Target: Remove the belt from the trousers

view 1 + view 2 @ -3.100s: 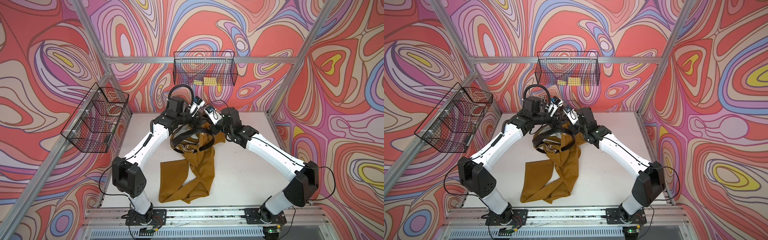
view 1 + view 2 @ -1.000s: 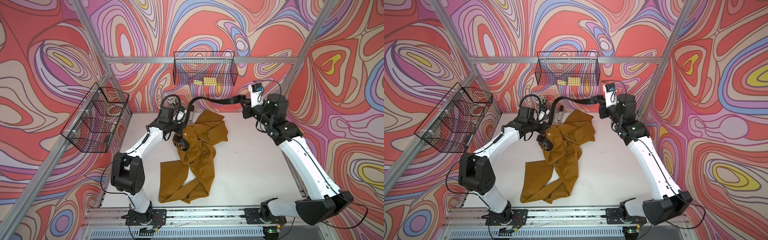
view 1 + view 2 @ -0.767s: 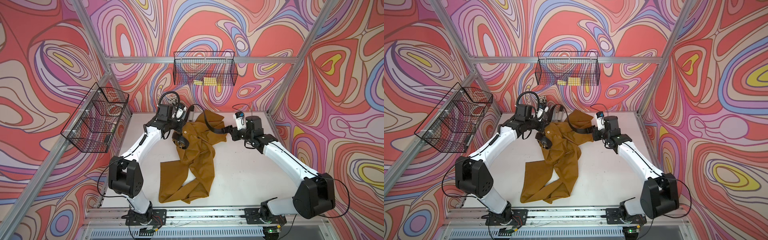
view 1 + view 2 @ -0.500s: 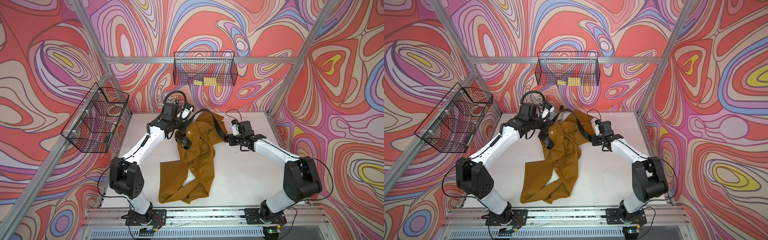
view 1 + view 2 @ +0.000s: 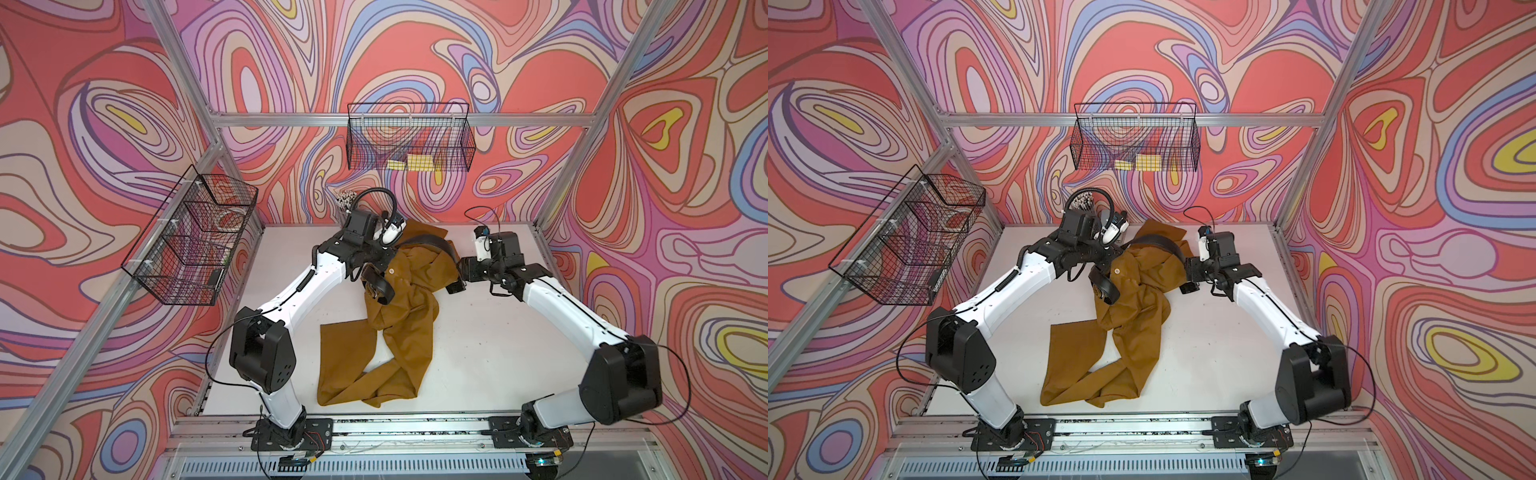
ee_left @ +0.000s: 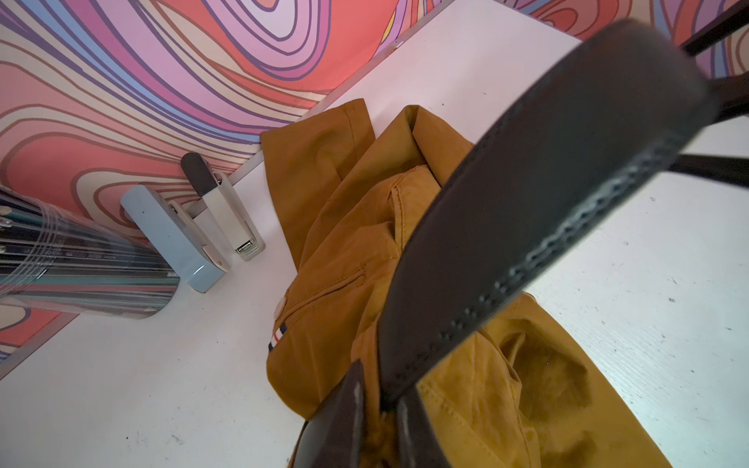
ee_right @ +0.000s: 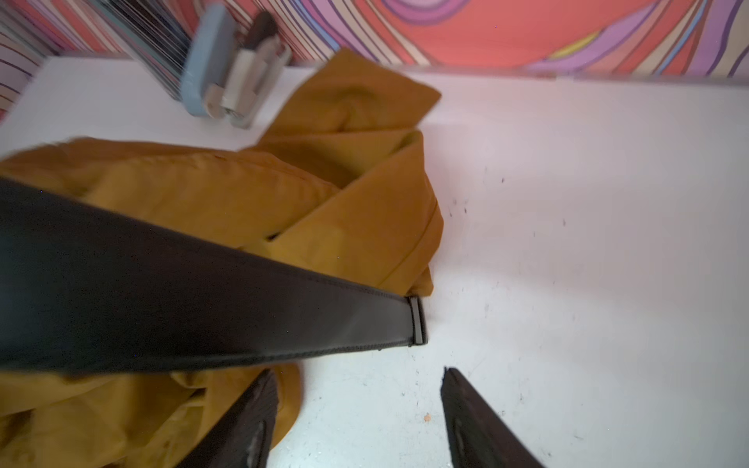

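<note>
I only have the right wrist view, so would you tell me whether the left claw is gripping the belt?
Observer: Yes; the left wrist view shows the left claw shut on the belt.
Operator: Thank you. Where does its other part go?
Observer: In a top view, a curled part lies on the trousers beside their pale button.
Operator: And the legs?
Observer: They trail across the table toward the arm bases.
</note>
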Robot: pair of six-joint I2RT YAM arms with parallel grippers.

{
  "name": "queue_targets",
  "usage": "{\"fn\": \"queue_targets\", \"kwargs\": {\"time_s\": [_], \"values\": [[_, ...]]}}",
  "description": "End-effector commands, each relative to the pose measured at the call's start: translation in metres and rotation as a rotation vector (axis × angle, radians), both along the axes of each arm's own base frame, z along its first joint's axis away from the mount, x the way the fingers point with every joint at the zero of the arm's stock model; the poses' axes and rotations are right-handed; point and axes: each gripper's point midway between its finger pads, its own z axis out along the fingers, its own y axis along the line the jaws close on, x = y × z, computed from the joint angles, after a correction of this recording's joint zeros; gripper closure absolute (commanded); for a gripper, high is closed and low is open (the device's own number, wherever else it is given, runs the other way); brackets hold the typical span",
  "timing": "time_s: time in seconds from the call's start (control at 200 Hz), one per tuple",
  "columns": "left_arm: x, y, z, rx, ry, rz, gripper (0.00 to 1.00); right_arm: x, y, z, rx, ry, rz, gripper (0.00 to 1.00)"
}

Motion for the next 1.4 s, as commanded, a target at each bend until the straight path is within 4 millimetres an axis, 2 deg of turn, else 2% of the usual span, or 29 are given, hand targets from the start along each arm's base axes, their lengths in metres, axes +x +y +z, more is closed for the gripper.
{"fn": "queue_targets", "kwargs": {"time_s": [0.0, 0.08, 0.135, 0.2, 0.275, 0.346, 0.501, 0.651, 0.856, 0.911, 0.936, 0.956, 0.996, 1.002, 1.017, 1.022, 1.037, 1.057, 1.142, 1.247, 1.352, 1.397], "values": [[0.005, -0.010, 0.029, -0.022, -0.074, -0.039, 1.00, -0.014, 0.011, 0.052, 0.014, -0.150, 0.115, 0.33], [0.006, -0.012, 0.030, -0.021, -0.075, -0.044, 1.00, -0.020, 0.016, 0.086, 0.031, -0.263, 0.149, 0.33], [0.005, -0.013, 0.030, -0.019, -0.076, -0.046, 1.00, -0.021, 0.024, 0.103, 0.024, -0.315, 0.183, 0.32], [0.004, -0.013, 0.029, -0.016, -0.075, -0.045, 1.00, -0.021, 0.042, 0.114, -0.028, -0.351, 0.249, 0.31], [0.002, -0.014, 0.029, -0.014, -0.071, -0.048, 1.00, -0.019, 0.067, 0.117, -0.130, -0.355, 0.338, 0.29], [0.000, -0.014, 0.028, -0.014, -0.067, -0.050, 1.00, -0.015, 0.090, 0.112, -0.234, -0.352, 0.411, 0.29], [-0.003, -0.014, 0.030, -0.025, -0.065, -0.049, 1.00, -0.001, 0.113, 0.102, -0.375, -0.379, 0.476, 0.28], [-0.007, -0.017, 0.033, -0.047, -0.056, -0.057, 1.00, 0.016, 0.121, 0.087, -0.458, -0.347, 0.499, 0.26], [-0.011, -0.015, 0.037, -0.057, -0.059, -0.054, 1.00, 0.024, 0.130, 0.065, -0.528, -0.313, 0.549, 0.26], [-0.011, -0.015, 0.040, -0.060, -0.064, -0.053, 1.00, 0.030, 0.131, 0.061, -0.547, -0.304, 0.534, 0.29], [-0.011, -0.015, 0.040, -0.063, -0.064, -0.054, 1.00, 0.034, 0.130, 0.062, -0.555, -0.304, 0.515, 0.34], [-0.012, -0.016, 0.040, -0.065, -0.063, -0.055, 1.00, 0.038, 0.129, 0.064, -0.561, -0.308, 0.495, 0.42], [-0.012, -0.016, 0.042, -0.071, -0.066, -0.053, 1.00, 0.046, 0.126, 0.070, -0.565, -0.317, 0.443, 0.67], [-0.012, -0.016, 0.042, -0.070, -0.066, -0.053, 1.00, 0.046, 0.125, 0.071, -0.566, -0.319, 0.434, 0.74], [-0.012, -0.016, 0.041, -0.071, -0.064, -0.052, 1.00, 0.050, 0.123, 0.075, -0.566, -0.328, 0.406, 0.79], [-0.012, -0.016, 0.041, -0.072, -0.065, -0.052, 1.00, 0.051, 0.122, 0.077, -0.566, -0.333, 0.395, 0.85], [-0.012, -0.016, 0.041, -0.073, -0.064, -0.051, 1.00, 0.054, 0.121, 0.082, -0.563, -0.342, 0.369, 0.93], [-0.011, -0.015, 0.041, -0.073, -0.065, -0.048, 1.00, 0.057, 0.118, 0.089, -0.556, -0.358, 0.331, 1.00], [-0.010, -0.013, 0.036, -0.065, -0.062, -0.030, 1.00, 0.066, 0.102, 0.127, -0.517, -0.447, 0.172, 1.00], [-0.007, -0.009, 0.026, -0.041, -0.055, -0.005, 1.00, 0.068, 0.073, 0.183, -0.435, -0.538, 0.013, 1.00], [-0.003, -0.005, 0.015, -0.018, -0.039, 0.014, 0.95, 0.066, 0.021, 0.232, -0.301, -0.581, -0.141, 1.00], [0.000, -0.002, 0.010, -0.012, -0.027, 0.028, 0.91, 0.066, -0.004, 0.246, -0.233, -0.586, -0.205, 1.00]]}}
